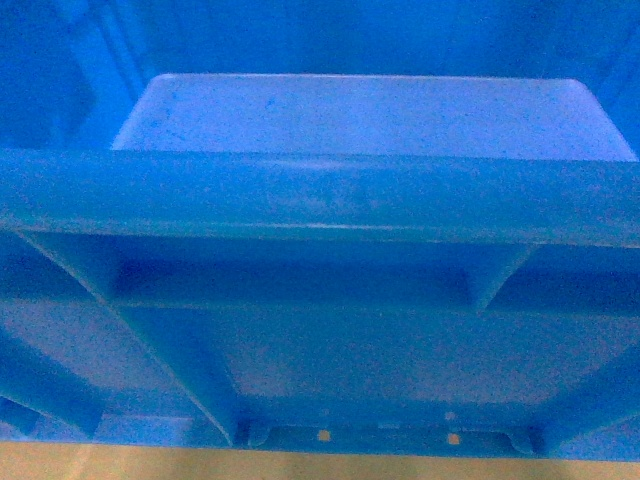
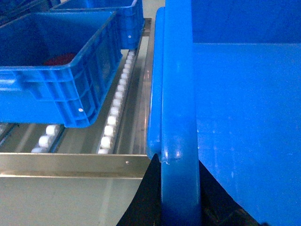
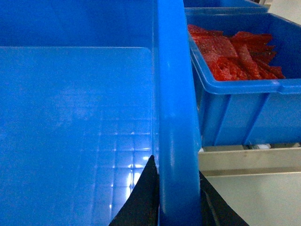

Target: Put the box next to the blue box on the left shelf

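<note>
One blue crate [image 1: 330, 190] fills the head view, held up off the roller shelf [image 2: 115, 117]. Left claw [image 2: 181, 188] clamps its left rim; right claw [image 3: 176, 193] clamps its right rim. Two more crates [image 2: 56, 80] sit on the rollers to the left; one crate of red bags [image 3: 235, 52] sits just right.

Five blue crates show: the held box [image 1: 320, 190], two [image 2: 56, 75] [image 2: 120, 14] on the left shelf [image 2: 113, 117], one [image 3: 244, 94] holding red pieces, and one just beyond it.

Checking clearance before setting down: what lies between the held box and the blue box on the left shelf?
In the left wrist view, only bare white rollers and rail separate the held box from the blue box.
</note>
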You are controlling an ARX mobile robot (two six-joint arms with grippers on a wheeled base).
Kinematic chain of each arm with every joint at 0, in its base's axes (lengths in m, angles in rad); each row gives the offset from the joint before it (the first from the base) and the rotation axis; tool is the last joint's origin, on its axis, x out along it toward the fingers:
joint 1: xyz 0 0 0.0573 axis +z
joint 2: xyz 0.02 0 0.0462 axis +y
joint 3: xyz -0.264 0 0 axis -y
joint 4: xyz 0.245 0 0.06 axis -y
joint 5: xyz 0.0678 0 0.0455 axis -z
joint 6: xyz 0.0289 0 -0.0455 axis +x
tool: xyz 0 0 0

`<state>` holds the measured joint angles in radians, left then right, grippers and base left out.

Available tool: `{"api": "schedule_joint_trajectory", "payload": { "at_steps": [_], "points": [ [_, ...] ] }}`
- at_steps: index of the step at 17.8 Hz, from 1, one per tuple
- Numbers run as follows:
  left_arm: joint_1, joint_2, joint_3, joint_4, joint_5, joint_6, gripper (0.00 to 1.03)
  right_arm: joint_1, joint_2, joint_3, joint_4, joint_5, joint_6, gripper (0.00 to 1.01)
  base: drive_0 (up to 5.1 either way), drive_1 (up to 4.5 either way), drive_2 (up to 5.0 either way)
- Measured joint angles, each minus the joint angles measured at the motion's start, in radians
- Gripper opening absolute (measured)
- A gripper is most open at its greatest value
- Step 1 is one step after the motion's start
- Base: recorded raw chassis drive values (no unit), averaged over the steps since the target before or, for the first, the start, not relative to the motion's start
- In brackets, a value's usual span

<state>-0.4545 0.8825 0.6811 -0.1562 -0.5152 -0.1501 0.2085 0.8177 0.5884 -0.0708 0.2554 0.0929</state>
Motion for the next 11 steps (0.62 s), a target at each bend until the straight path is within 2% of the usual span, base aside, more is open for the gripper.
{"api": "schedule_joint_trajectory", "payload": {
  "at_steps": [4,11],
  "points": [
    [0.002,0.000,0.000,0.000,-0.002,0.000,0.09,0.000,0.001,0.000,0.003,0.000,0.000,0.10,-3.1,5.01,-1.6],
    [0.002,-0.001,0.000,0.000,0.001,0.000,0.09,0.000,0.000,0.000,-0.001,0.000,0.000,0.10,-0.3,3.96,-4.5]
  ]
}}
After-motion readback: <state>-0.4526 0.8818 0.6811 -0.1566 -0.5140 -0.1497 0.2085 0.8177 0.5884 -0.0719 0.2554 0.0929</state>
